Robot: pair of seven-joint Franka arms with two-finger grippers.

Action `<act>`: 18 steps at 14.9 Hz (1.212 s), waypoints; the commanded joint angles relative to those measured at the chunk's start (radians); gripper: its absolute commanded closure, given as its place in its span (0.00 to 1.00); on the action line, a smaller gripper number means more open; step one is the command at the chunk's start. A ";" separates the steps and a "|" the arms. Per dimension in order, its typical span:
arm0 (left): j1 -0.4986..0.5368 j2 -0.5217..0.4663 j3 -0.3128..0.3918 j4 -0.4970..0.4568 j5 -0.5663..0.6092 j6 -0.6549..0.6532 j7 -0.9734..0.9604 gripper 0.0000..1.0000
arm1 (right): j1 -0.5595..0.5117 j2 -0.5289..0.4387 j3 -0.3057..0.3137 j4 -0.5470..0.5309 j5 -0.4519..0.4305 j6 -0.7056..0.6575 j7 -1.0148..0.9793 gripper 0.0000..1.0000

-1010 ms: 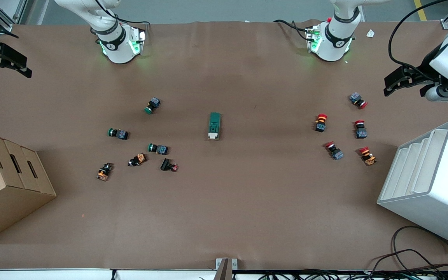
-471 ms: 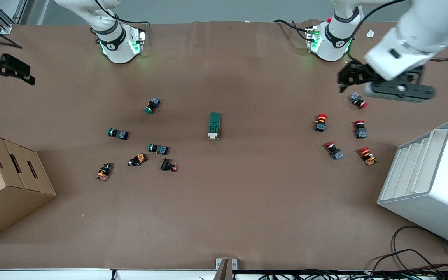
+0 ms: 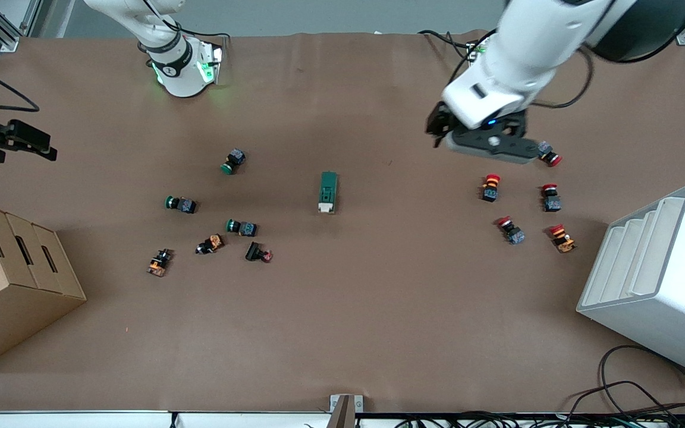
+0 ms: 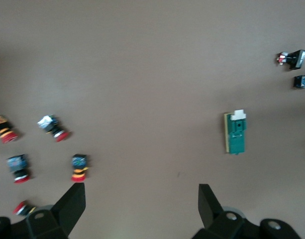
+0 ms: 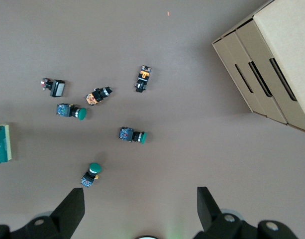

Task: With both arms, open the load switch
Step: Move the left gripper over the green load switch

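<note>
The load switch (image 3: pixel 328 191) is a dark-green block with a white piece at the end nearer the front camera. It lies flat at the table's middle and also shows in the left wrist view (image 4: pixel 236 132) and at the edge of the right wrist view (image 5: pixel 0 144). My left gripper (image 3: pixel 437 128) hangs open over bare table between the switch and the red buttons, and nothing is between its fingers (image 4: pixel 72 201). My right gripper (image 3: pixel 42 145) hangs open and empty over the table's edge at the right arm's end, beside the cardboard box.
Several green, orange and black push buttons (image 3: pixel 240 227) lie toward the right arm's end. Several red-capped buttons (image 3: pixel 490 186) lie toward the left arm's end. A cardboard box (image 3: pixel 9 279) and a white slotted rack (image 3: pixel 657 279) stand at the table's two ends.
The left arm has swung in from the table's end toward the middle, passing over the red buttons. The right gripper has drifted slightly toward the cardboard box. The switch has not moved.
</note>
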 commanded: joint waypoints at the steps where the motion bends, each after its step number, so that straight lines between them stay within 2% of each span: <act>1: -0.093 0.051 0.000 0.010 0.036 0.036 -0.102 0.00 | -0.022 0.110 0.014 0.015 -0.056 0.012 -0.011 0.00; 3: -0.177 0.052 -0.003 -0.033 0.134 0.044 -0.243 0.00 | -0.022 0.115 0.016 0.012 -0.110 0.006 -0.005 0.00; 5: -0.239 0.053 -0.005 -0.080 0.192 0.080 -0.394 0.00 | -0.010 0.115 0.025 0.009 -0.101 0.008 0.045 0.00; 7: -0.291 0.056 -0.005 -0.149 0.201 0.209 -0.530 0.00 | 0.028 0.138 0.028 0.005 -0.034 0.012 0.267 0.00; 9: -0.327 0.084 -0.005 -0.201 0.277 0.341 -0.671 0.00 | 0.080 0.174 0.028 0.005 0.049 0.014 0.467 0.00; 13: -0.424 0.188 -0.005 -0.200 0.457 0.395 -0.944 0.00 | 0.250 0.256 0.028 0.009 0.065 0.078 0.871 0.00; 16: -0.467 0.260 -0.006 -0.202 0.595 0.435 -1.115 0.00 | 0.376 0.351 0.028 0.018 0.060 0.151 1.158 0.00; 18: -0.502 0.317 -0.005 -0.202 0.676 0.484 -1.242 0.00 | 0.425 0.441 0.028 0.067 0.062 0.199 1.304 0.00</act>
